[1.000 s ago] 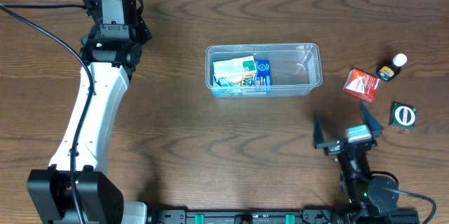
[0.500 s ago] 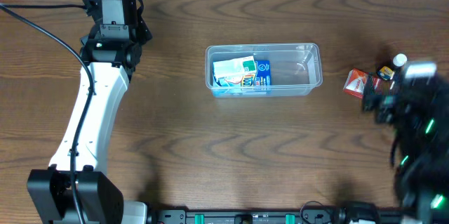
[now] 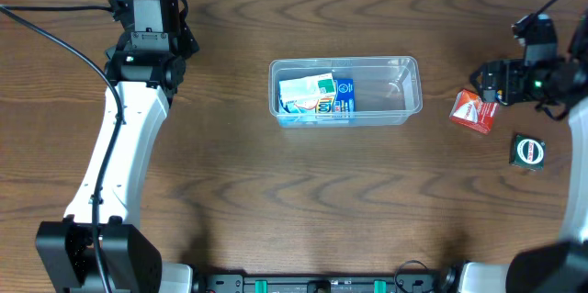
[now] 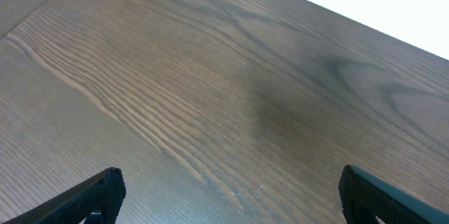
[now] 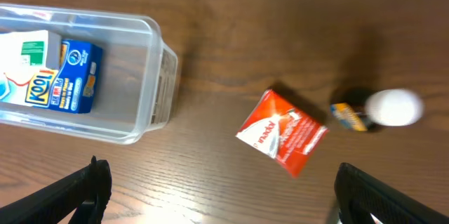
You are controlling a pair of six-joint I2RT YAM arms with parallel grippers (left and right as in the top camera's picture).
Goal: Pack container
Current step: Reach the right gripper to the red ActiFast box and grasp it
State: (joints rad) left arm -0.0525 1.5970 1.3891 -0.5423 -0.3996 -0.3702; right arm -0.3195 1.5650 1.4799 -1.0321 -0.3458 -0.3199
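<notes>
Our R gripper (image 5: 223,185) has swung from the table (image 3: 276,192)'s near edge to above the red box (image 5: 282,132) nr the right edge; jaws wide, empty. L gripper (image 4: 230,190) still open and empty, far-left corner. Container (image 3: 404,102) sits mid-table; red box prob. next in.

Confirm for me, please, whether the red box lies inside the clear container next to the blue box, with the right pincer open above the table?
Not quite. The red box lies outside the container, on the table apart from its end wall, near a white-capped bottle; the right wrist view shows it. The blue box is inside, and the right pincer is open above the table.
</notes>
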